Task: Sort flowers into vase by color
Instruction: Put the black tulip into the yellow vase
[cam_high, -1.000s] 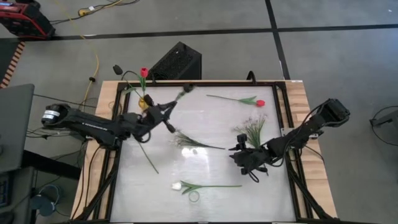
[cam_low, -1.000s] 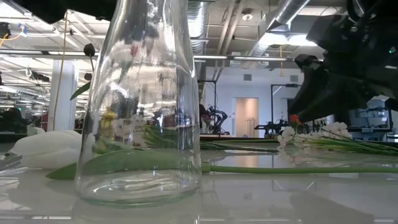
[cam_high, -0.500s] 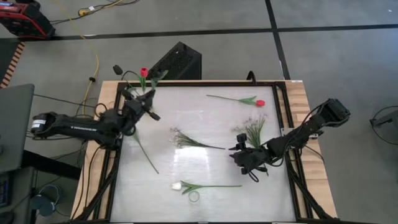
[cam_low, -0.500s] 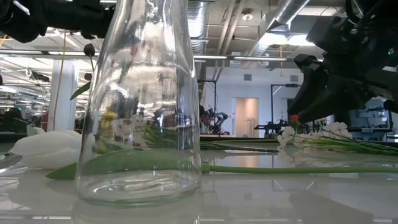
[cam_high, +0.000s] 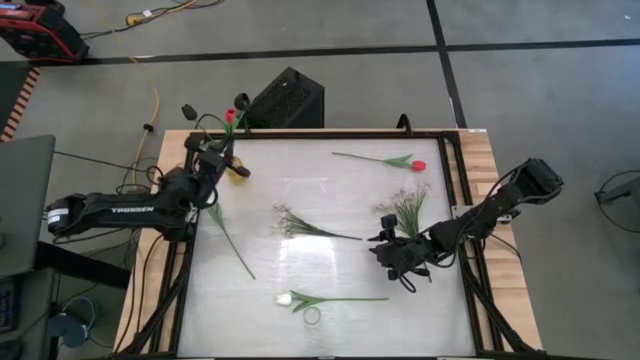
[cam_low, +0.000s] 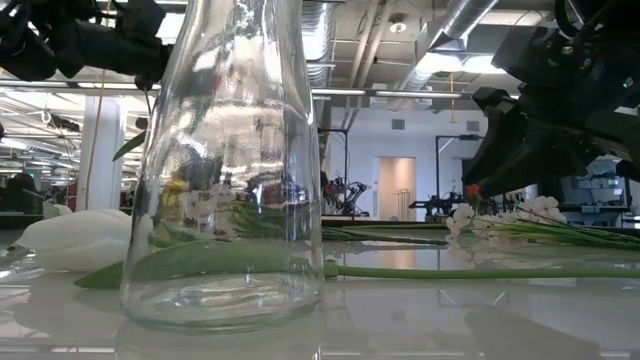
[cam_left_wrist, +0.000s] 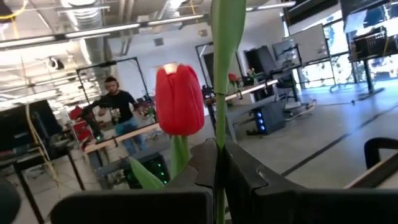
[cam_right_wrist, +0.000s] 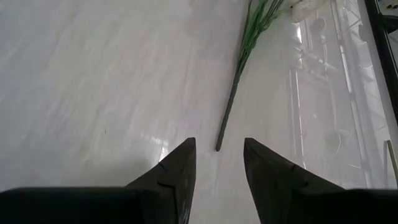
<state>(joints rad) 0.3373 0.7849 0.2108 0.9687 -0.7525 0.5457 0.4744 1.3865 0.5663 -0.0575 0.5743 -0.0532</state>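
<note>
The left gripper (cam_high: 222, 160) is clamped on a green stem (cam_left_wrist: 219, 93) — the wrist view shows the stalk pinched between its two dark fingers (cam_left_wrist: 249, 180), with a red tulip (cam_left_wrist: 179, 99) just beside it. From above, this gripper sits at the table's far left corner, beside the vase (cam_high: 236, 170) that already holds a red tulip and a dark one (cam_high: 188, 111). The step in hand looks like feeding this stem into that vase; next the stalk must be lined up with the narrow neck, lowered and let go.

The right gripper (cam_high: 400, 262) hovers low at the right, fingers (cam_right_wrist: 177, 168) apart and empty, near a sprig of white blossoms (cam_high: 408, 208). On the table lie a second sprig (cam_high: 305, 226), a red tulip (cam_high: 400, 161) at the far right, a white tulip (cam_high: 300, 298) near the front by a clear vase (cam_low: 230, 160), and a leafy stem (cam_high: 232, 240) partly hidden by the left arm.
</note>
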